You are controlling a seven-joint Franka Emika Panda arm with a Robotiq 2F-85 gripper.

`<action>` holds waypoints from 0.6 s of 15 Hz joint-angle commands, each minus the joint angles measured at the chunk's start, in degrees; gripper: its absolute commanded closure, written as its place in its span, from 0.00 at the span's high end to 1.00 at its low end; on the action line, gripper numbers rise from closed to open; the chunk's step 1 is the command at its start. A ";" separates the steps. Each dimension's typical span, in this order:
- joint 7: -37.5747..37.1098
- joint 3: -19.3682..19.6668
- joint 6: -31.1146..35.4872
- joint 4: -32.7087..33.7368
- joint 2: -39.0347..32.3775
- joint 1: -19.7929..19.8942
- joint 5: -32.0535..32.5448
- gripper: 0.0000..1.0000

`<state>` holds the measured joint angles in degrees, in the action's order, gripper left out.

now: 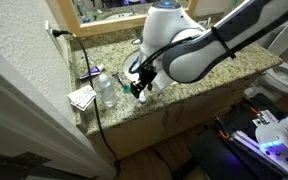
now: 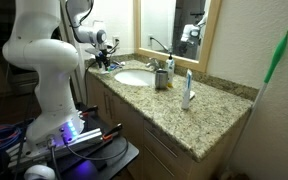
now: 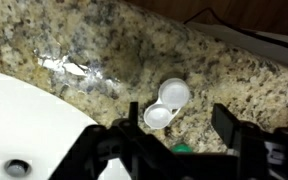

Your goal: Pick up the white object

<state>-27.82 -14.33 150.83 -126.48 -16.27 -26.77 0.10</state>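
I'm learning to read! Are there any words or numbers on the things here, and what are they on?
None can be read.
Any print on the bottle or the paper is too small and blurred.
The white case shows no writing.

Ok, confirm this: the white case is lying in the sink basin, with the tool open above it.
Wrong in one respect. The wrist view shows the white case lying on the granite counter beside the sink, not in the basin. The tool is open above it, as stated.
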 commanded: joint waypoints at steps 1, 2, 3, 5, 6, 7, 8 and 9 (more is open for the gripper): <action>-0.30 0.07 0.38 1.12 -1.40 -0.11 0.30 1.00; -0.29 0.06 0.55 1.18 -1.72 -0.14 0.23 1.00; -0.38 0.11 0.50 1.34 -2.05 -0.20 0.19 1.00; 0.17 -0.02 -0.06 0.49 -1.01 0.05 -0.14 1.00; 0.18 0.00 -0.05 0.50 -1.17 0.03 -0.15 1.00; 0.18 0.00 -0.05 0.50 -1.24 0.02 -0.16 0.81; 0.06 0.02 -0.43 0.56 -1.08 -0.05 -0.08 0.72; -0.07 0.08 -0.41 0.36 -0.90 -0.10 0.03 0.66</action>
<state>-27.83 -14.33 150.83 -125.97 -17.60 -26.78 0.09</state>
